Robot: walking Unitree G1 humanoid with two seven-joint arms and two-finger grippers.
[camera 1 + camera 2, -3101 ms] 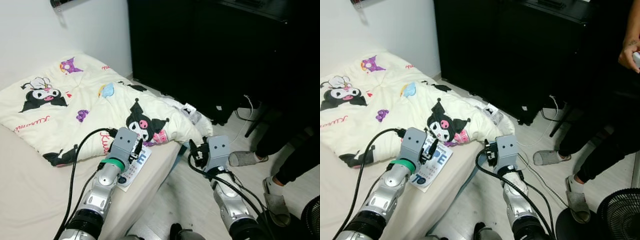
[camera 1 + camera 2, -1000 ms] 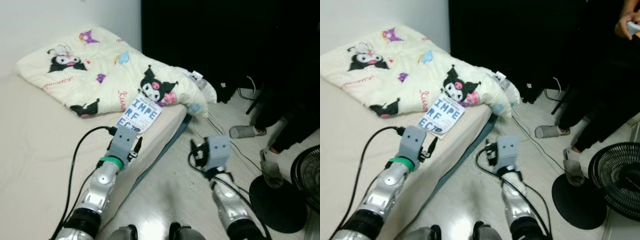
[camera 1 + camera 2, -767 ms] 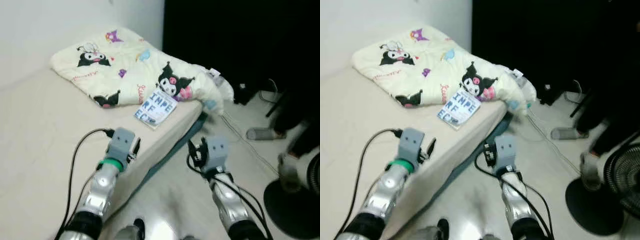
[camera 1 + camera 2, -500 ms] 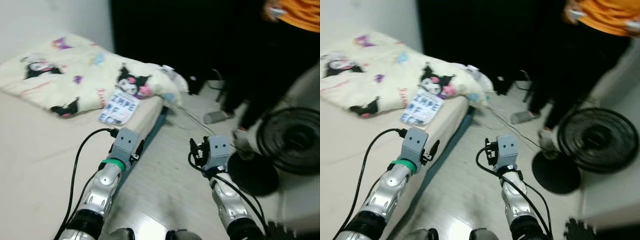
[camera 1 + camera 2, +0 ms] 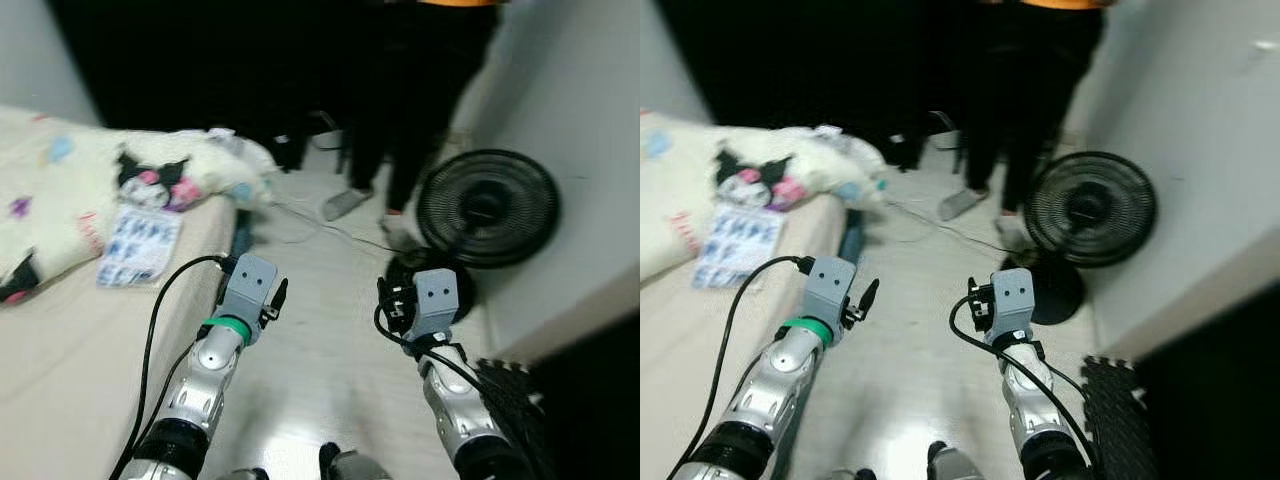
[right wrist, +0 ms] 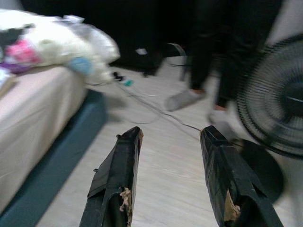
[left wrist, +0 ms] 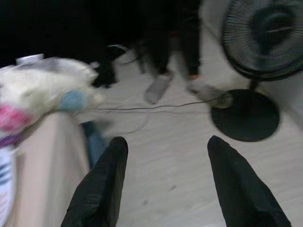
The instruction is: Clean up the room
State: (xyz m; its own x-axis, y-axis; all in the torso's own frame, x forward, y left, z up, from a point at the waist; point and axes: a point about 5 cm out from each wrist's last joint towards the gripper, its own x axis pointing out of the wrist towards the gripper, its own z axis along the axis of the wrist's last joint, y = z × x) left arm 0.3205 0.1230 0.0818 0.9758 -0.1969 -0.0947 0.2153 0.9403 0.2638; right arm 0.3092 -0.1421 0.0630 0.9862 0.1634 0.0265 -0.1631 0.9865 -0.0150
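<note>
Blurrily, the booklet (image 5: 140,246) lettering is unreadable; left claw (image 7: 163,177) and right claw (image 6: 170,172) gape empty.

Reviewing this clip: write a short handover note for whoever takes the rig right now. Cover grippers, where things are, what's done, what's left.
Left gripper: open, holding nothing, held out over the floor by the bed's edge.
Right gripper: open, holding nothing, over the pale floor.
The booklet lies on the bed, beside the crumpled blanket.
A standing fan is on the floor to the right, a person stands next to it, and a cable trails across the floor.
Done: nothing visibly tidied.
Left: the blanket and booklet probably need sorting. Mind the cable and the person.
</note>
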